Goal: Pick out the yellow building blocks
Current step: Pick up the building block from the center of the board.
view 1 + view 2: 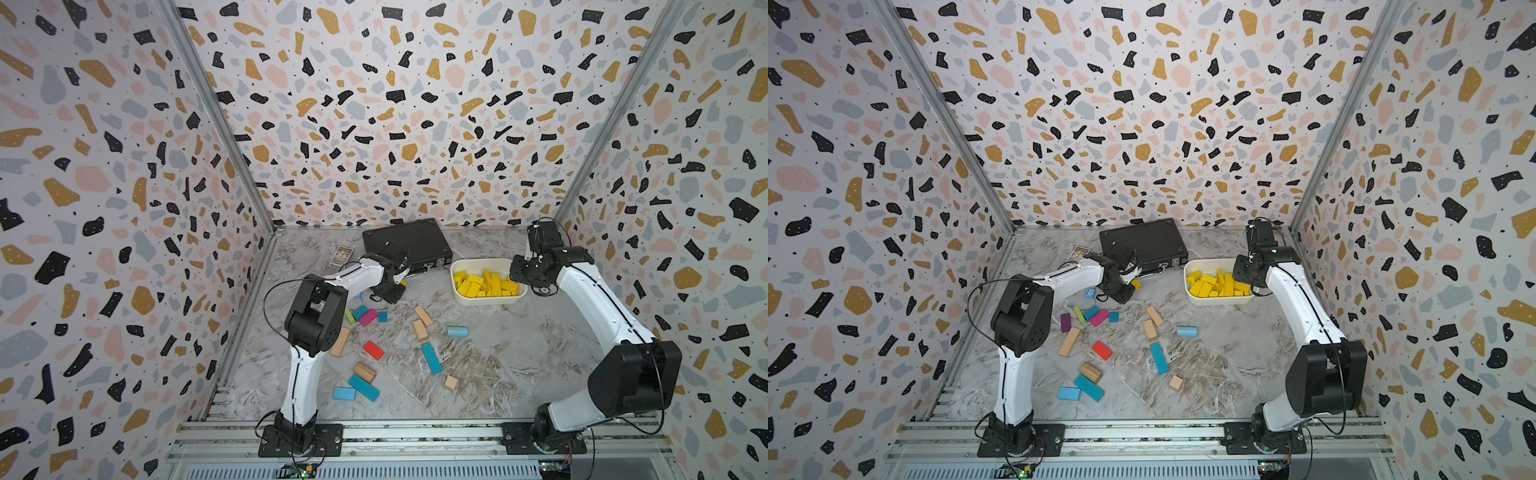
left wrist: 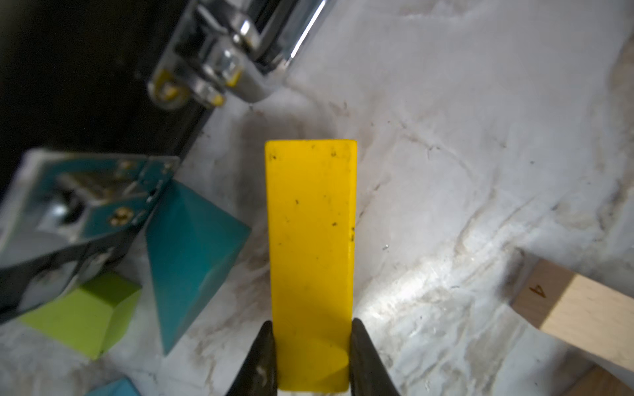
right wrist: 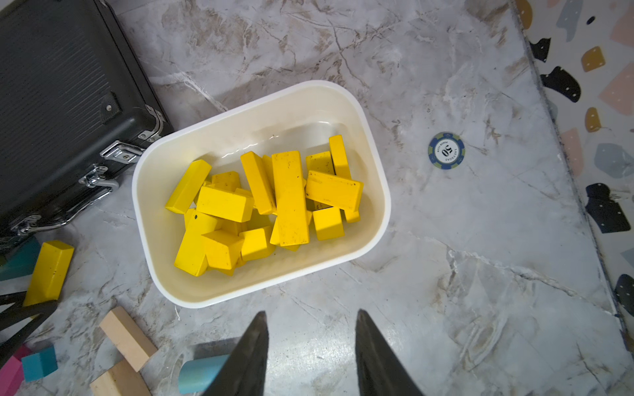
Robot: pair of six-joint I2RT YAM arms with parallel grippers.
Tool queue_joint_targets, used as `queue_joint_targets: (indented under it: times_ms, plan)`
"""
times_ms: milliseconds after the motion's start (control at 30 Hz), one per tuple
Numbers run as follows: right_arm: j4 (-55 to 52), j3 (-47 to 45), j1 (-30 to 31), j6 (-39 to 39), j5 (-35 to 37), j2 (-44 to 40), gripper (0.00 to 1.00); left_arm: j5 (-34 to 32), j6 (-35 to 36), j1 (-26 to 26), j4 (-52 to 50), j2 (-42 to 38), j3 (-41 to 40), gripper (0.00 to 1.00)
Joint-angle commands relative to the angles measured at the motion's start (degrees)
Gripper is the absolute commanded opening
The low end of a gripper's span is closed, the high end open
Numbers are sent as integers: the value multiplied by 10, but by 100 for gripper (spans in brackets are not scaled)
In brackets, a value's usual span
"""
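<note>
— Which arm has it?

— The left one. The left gripper [image 2: 312, 324] is pinched shut on one end of a long yellow painted wooden bar [image 2: 310, 223], with a fingertip flat against each narrow side. The bar sticks straight out ahead of the gripper, its long axis in line with the wrist. Its free end points toward the latch side of the black hard case [image 3: 61, 85].

— Is it lifted?

— I can't tell from here. It's low over the marble table [image 1: 519, 353], just beside a teal wedge-shaped block [image 2: 192, 260].

— And where does it go?

— I'd say the white plastic tub [image 3: 212, 144], where the other yellow building blocks [image 3: 291, 199] lie heaped. From the held bar the tub is near, off to the robot's right, with bare table between them. It lies broadside to the bar, not ahead of its tip. So I reckon the move is a lift and a sideways carry, not a push forward.

— Isn't the right arm closer to the tub?

— Much closer. The right gripper [image 3: 311, 313] hangs above the table by the tub's near rim, jaws partly apart with nothing between them. But the bar is on the left arm's side and in its grip, so the job looks like the left arm's.

— Is anything in the way?

— The case's corner sits right against the tub, so a wide swing could clip it.
</note>
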Motion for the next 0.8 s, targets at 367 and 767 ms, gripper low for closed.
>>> queue_joint_targets:
  times_ms: [367, 767]
  plan:
    - [-7, -20, 2, 23, -34, -48, 43, 48, -7, 0, 59, -110, -62, 0]
    - [132, -24, 85, 60, -360, -17, 47, 236, -42, -42, 304, -269, -246, 0]
